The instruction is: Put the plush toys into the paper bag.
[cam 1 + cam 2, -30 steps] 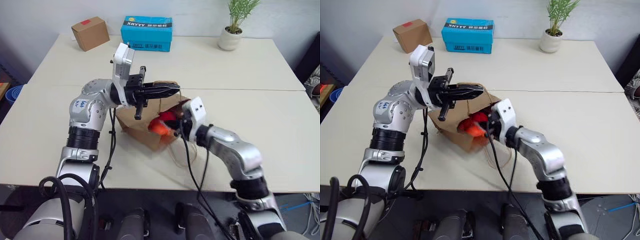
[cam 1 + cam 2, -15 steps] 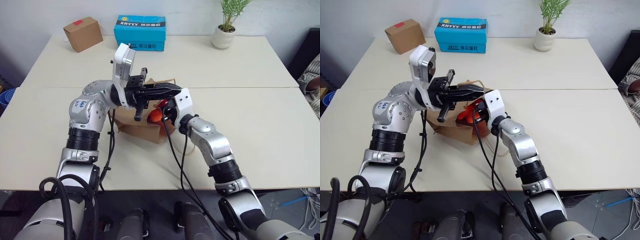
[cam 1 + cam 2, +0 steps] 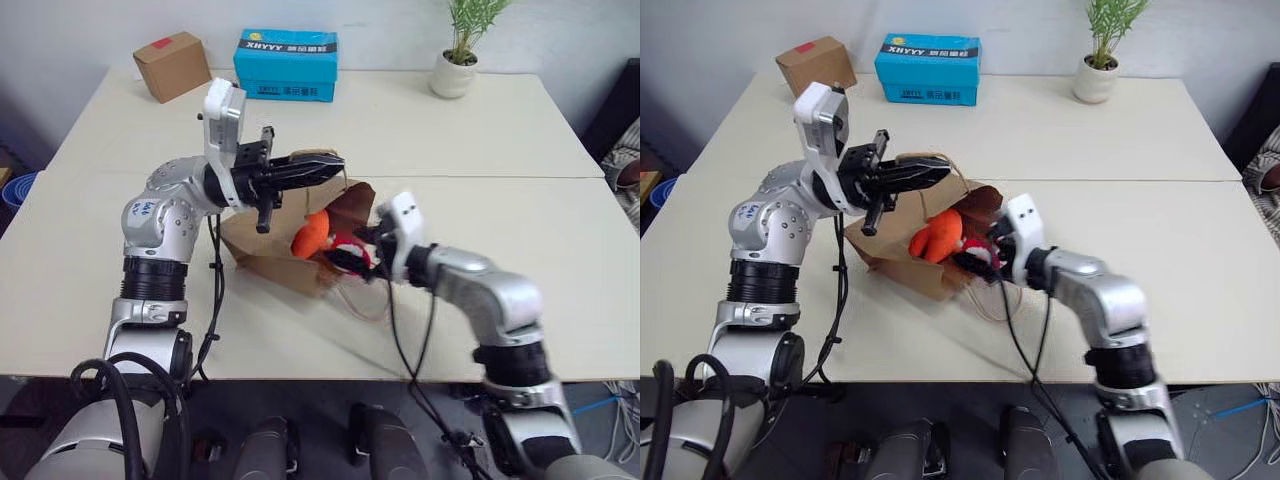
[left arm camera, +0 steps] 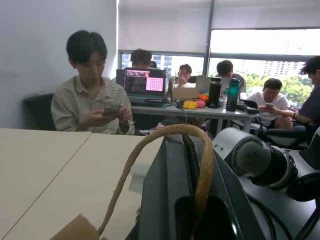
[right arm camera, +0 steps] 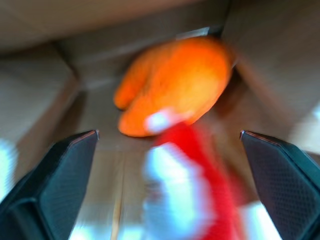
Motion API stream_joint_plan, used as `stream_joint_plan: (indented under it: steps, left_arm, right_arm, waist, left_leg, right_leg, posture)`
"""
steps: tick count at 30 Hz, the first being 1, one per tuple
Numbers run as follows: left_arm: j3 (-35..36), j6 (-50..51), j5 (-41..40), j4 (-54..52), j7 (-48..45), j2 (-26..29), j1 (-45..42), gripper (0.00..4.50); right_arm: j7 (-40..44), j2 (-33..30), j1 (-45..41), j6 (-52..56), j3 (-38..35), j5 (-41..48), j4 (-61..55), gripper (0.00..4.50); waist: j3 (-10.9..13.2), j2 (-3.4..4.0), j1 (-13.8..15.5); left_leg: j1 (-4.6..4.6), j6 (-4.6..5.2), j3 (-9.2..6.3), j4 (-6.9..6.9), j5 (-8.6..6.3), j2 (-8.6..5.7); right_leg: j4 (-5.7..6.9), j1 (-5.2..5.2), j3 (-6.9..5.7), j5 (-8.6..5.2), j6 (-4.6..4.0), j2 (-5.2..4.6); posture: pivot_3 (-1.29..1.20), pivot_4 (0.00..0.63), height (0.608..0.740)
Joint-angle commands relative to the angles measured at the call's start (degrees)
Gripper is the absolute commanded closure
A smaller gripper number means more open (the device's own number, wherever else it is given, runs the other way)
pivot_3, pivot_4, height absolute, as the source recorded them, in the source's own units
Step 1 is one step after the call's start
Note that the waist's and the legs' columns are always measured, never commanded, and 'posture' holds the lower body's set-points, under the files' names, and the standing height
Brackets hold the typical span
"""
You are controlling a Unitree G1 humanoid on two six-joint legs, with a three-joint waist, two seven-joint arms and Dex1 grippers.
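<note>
The brown paper bag (image 3: 265,252) lies on its side on the table, mouth facing my right arm. My left gripper (image 3: 318,166) is shut on its cord handle (image 4: 150,145) and holds the upper edge of the mouth up. The orange plush toy (image 3: 313,232) rests inside the mouth. The red plush toy (image 3: 350,252), with a white patch, lies at the mouth's lip. My right gripper (image 5: 168,133) is open just in front of the orange toy, its fingers (image 5: 60,175) spread wide with the red toy between them. In the right wrist view the orange toy (image 5: 175,85) sits deeper in than the red one (image 5: 200,190).
At the table's far side stand a small cardboard box (image 3: 172,65), a blue box (image 3: 285,65) and a potted plant (image 3: 458,60). Loose cables hang from both arms near the bag. Several people (image 4: 92,100) sit at desks beyond the table.
My right gripper has opened at the bag's mouth, leaving the orange and red toys there. The left gripper keeps its hold on the handle. The camera has shifted.
</note>
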Motion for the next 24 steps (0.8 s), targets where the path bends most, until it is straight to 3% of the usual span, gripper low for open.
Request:
stream_joint_plan:
  steps: [1,11,18,24]
  left_arm:
    - [0.65,-0.36,-1.4,-2.23,0.27,-0.15,-0.26,4.5]
    - [0.34,-0.8,-1.13,-2.71,0.57,-0.16,0.04,4.5]
    - [-0.02,-0.19,-1.19,-3.95,0.83,0.06,0.6,4.5]
    - [-0.16,0.29,-1.28,-4.76,0.95,0.18,1.25,4.5]
  right_arm:
    - [0.72,-0.38,1.22,0.53,-0.49,1.99,-0.68,0.03]
    - [7.06,-6.09,3.66,-8.27,7.16,-2.48,0.06,0.03]
    - [14.02,-9.88,6.08,-15.23,4.46,-0.63,-1.34,0.03]
    - [15.1,-10.46,7.64,-10.82,1.96,6.09,-6.38,0.03]
  waist:
    - [0.0,0.0,-0.05]
    - [0.0,-0.01,-0.09]
    - [0.01,-0.02,0.15]
    - [0.01,-0.02,0.73]
  left_leg:
    - [0.01,0.0,0.0,0.0,0.0,0.0]
    - [0.02,-0.01,0.1,-0.02,0.0,-0.02]
    - [0.02,0.0,0.1,-0.02,0.0,-0.03]
    - [0.05,0.0,0.12,-0.01,0.0,-0.02]
  right_leg:
    - [0.0,0.0,-0.02,0.0,0.0,0.01]
    - [0.02,-0.03,-0.14,0.0,0.01,0.05]
    - [0.0,-0.03,-0.2,0.01,0.02,0.05]
    - [0.01,-0.02,-0.22,0.01,0.02,0.06]
  posture:
    - [0.0,0.15,0.74]
    - [0.0,0.15,0.74]
    - [0.0,0.15,0.74]
    - [0.0,0.15,0.74]
